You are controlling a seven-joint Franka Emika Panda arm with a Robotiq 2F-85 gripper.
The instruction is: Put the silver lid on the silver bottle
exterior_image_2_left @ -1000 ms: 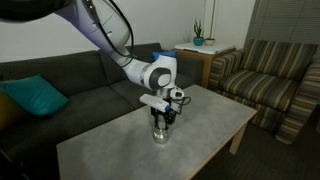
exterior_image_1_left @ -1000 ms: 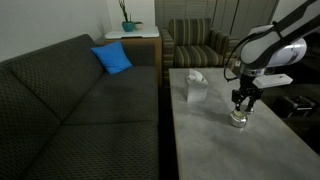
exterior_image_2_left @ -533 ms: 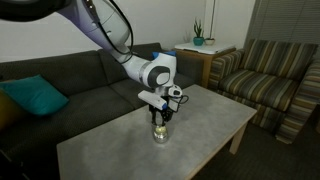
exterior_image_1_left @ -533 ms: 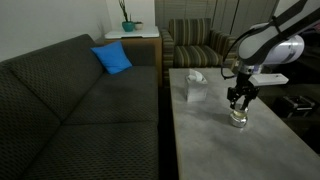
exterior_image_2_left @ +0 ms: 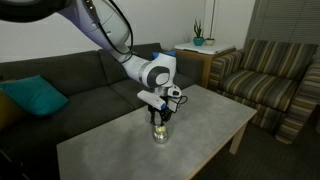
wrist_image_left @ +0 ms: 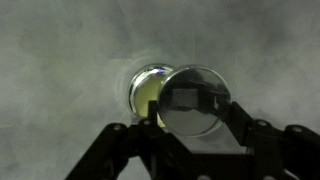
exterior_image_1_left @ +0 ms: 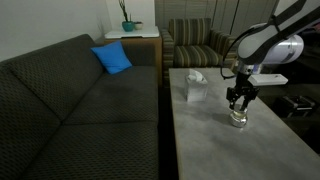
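The silver bottle (exterior_image_1_left: 237,118) (exterior_image_2_left: 160,132) stands upright on the grey coffee table in both exterior views. My gripper (exterior_image_1_left: 239,101) (exterior_image_2_left: 161,116) hangs straight above it, a little clear of its top. In the wrist view the gripper (wrist_image_left: 193,105) is shut on the silver lid (wrist_image_left: 192,100), a round shiny disc held flat between the two fingers. Behind the lid, slightly left, the bottle's open mouth (wrist_image_left: 146,92) shows its pale yellowish inside. The lid covers the right part of the mouth from this angle.
A white tissue box (exterior_image_1_left: 194,86) stands on the table (exterior_image_1_left: 225,145) left of the bottle. A dark sofa (exterior_image_1_left: 70,110) with a blue cushion runs along the table's side, and a striped armchair (exterior_image_2_left: 270,85) sits beyond its far end.
The gripper with the lid rose slightly above the bottle between a second ago and half a second ago. Since then nothing has visibly moved.
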